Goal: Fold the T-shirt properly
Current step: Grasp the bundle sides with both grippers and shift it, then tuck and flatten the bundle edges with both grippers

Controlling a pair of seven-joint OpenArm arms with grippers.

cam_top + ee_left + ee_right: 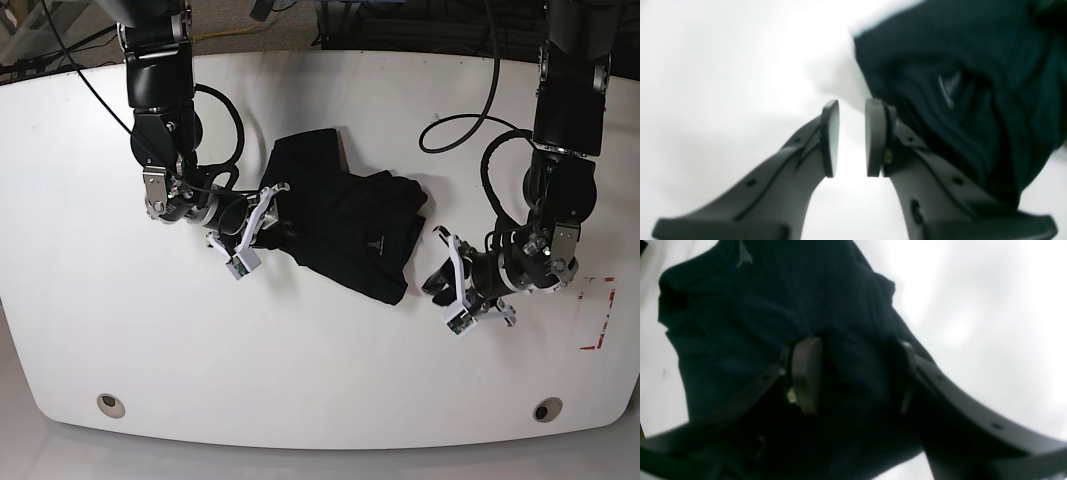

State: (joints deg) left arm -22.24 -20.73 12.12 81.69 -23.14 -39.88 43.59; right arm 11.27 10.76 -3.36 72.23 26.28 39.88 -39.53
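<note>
The black T-shirt (345, 225) lies crumpled in the middle of the white table (300, 350), with a small grey mark on its chest. My right gripper (262, 215) is at the shirt's left edge. In the right wrist view its fingers (806, 373) stand partly open, with the T-shirt (756, 313) bunched between and under them, and the gripper (857, 376) holds it. My left gripper (445, 280) is just right of the shirt's lower corner. In the left wrist view the gripper (851, 138) has a narrow empty gap over bare table, beside the T-shirt (957, 83).
Red tape marks (600, 315) sit near the table's right edge. Two round holes (108, 403) (545, 410) lie near the front edge. Cables (480, 135) loop off both arms at the back.
</note>
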